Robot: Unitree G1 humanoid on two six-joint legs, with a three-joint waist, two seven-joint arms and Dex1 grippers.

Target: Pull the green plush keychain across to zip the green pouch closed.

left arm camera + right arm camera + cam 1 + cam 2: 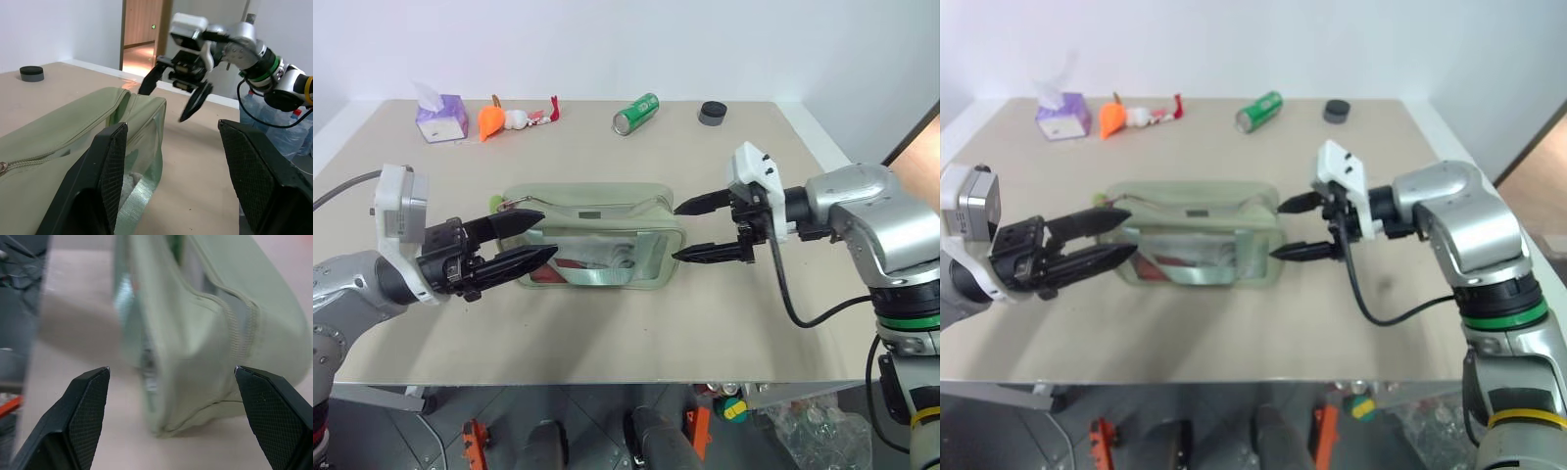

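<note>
The green pouch stands upright in the middle of my table, long axis running from one arm toward the other, its clear side panel facing me with red items showing inside. The zipper line runs along the top, and in the left wrist view I can see it heading toward a small metal pull at the pouch's left end. My right gripper sits just off the pouch's right end, its two black fingers spread wide, one tip level with the upper edge and the other near the lower corner; I see nothing between them and no contact with the fabric. My left gripper is at the opposite end, fingers also apart, the upper one over the pouch's top corner and the lower one in front of the clear panel, gripping nothing that I can make out. The green plush keychain peeks out as a lime-green tuft just beyond my left upper finger, at the pouch's left end.
</note>
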